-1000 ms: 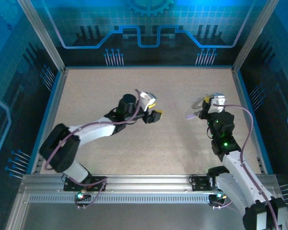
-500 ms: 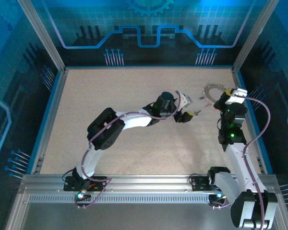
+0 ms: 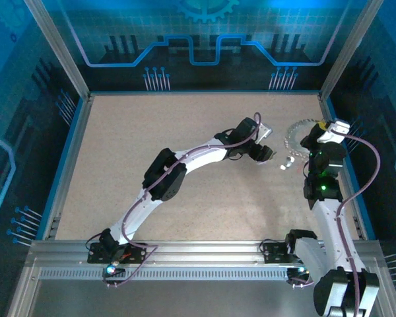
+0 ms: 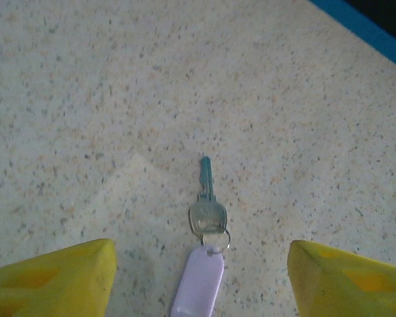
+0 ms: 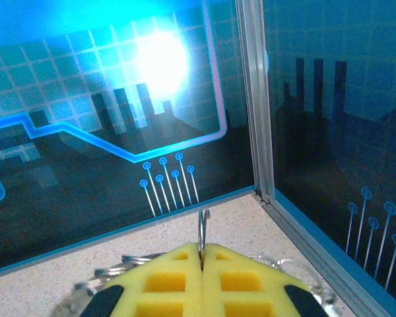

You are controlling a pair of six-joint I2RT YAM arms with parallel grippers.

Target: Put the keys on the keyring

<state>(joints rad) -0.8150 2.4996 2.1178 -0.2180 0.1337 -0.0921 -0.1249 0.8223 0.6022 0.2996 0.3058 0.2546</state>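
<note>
The speckled beige counter (image 4: 86, 79) looks matt and finely grainy; the small silver metal key (image 4: 206, 205) on it has a dull sheen, its little split ring (image 4: 216, 239) is brighter metal, and the pale lilac oblong tag (image 4: 199, 281) looks like smooth, softly glossy plastic. The plain yellow pads (image 4: 53, 281) of the left hand (image 3: 264, 154) appear matt and rubbery; the right hand (image 5: 202, 254) has matt yellow waffle-grid pads (image 5: 165, 281) pressed on a thin polished wire ring (image 5: 202, 228); the fanned bunch of grey-silver metal keys (image 3: 296, 132) glints; the blue printed wall panel (image 5: 119, 99) is glossy, reflecting glare, beside a brushed aluminium corner post (image 5: 254, 99).

1 tagged key (image 4: 208, 212) lies flat near fanned keys (image 3: 290, 132)
</note>
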